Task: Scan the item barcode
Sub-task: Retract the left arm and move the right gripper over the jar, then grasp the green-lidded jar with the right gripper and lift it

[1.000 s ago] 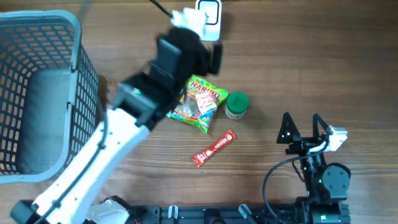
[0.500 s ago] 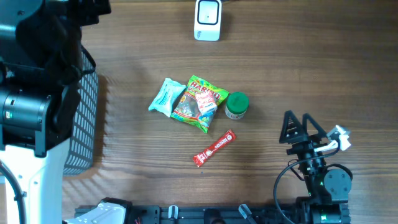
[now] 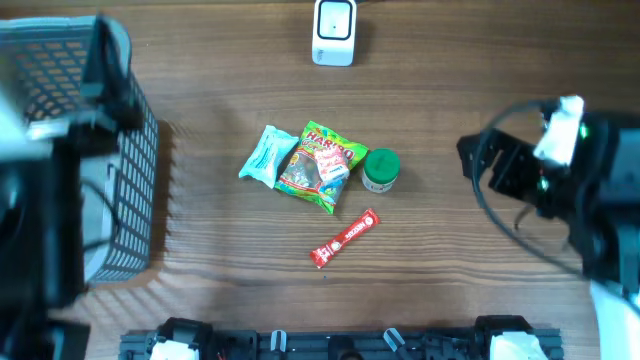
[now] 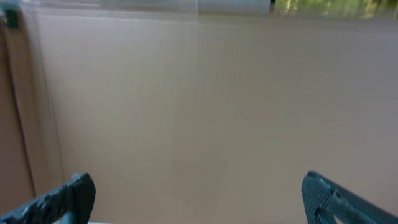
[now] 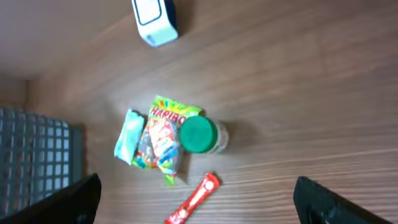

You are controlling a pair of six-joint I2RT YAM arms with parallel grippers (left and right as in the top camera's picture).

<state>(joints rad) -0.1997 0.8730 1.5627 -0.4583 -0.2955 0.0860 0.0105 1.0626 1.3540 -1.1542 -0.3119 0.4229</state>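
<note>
Obs., from the near edge outward

– Right gripper [image 5: 199,200]: jaws spread wide, nothing between them. It hangs high over the table [image 3: 480,60], right of the goods, with its wrist camera looking down on the whole cluster. The overhead view of this arm is smeared.
– Left gripper [image 4: 202,200]: jaws likewise wide apart and empty. Its camera faces only a blank beige surface. Overhead, the arm is a blur over the basket [image 3: 130,180] at the left.
– Nearest item: red stick sachet [image 3: 344,238], flat, lying on a slant, apart from the rest.
– Behind it, a tight row: green-lidded jar [image 3: 380,170] upright, just beside or touching the Haribo bag [image 3: 322,165], which touches the pale teal packet [image 3: 268,155].
– Far edge, centre: scanner [image 3: 333,30], white, well apart from every item. No barcode can be made out from here.

Judgement: nothing is picked yet, so the step is choosing and approaching one item with the right arm. The jar looks the best candidate, being rigid, standing, and at the right-hand end of the row. Come down vertically with one finger over the bare wood to its right. The other finger must slip between jar and bag without snagging the foil. Close below the lid, not on it. The sachet lies too flat for an easy pinch. Once lifted, the label will likely need turning toward the scanner's window
</note>
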